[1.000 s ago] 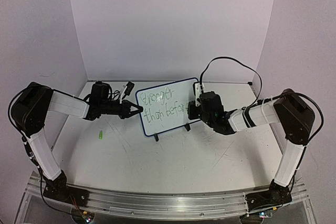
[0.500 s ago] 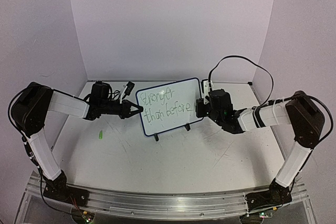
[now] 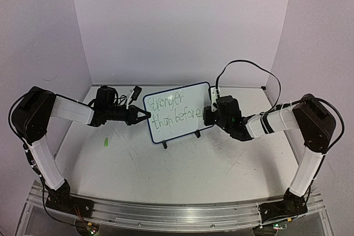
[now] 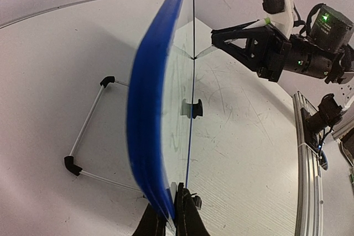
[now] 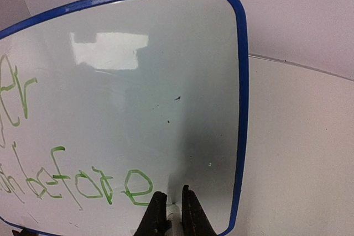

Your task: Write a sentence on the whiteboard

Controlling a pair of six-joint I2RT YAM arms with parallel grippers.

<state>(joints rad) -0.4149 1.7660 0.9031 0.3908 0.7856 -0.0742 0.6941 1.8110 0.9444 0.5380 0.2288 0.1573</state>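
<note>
Whiteboard (image 3: pixel 178 127) is standing upright on the table (image 3: pixel 182 164) bearing the sentence (image 3: pixel 173 111), and I am seeing the left gripper (image 3: pixel 147 114) pinching its edge and the right gripper (image 3: pixel 206 115) pinching a pen (image 4: pixel 257 24) near the opposite edge.

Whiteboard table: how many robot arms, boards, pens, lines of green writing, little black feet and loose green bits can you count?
White-and-black robot arms: 2
Blue-framed white rectangular whiteboard: 1
Lines of green handwritten writing: 2
Small black clip feet: 2
Slim white marker pen with green end: 1
Small loose green piece: 1
Total: 9
</note>
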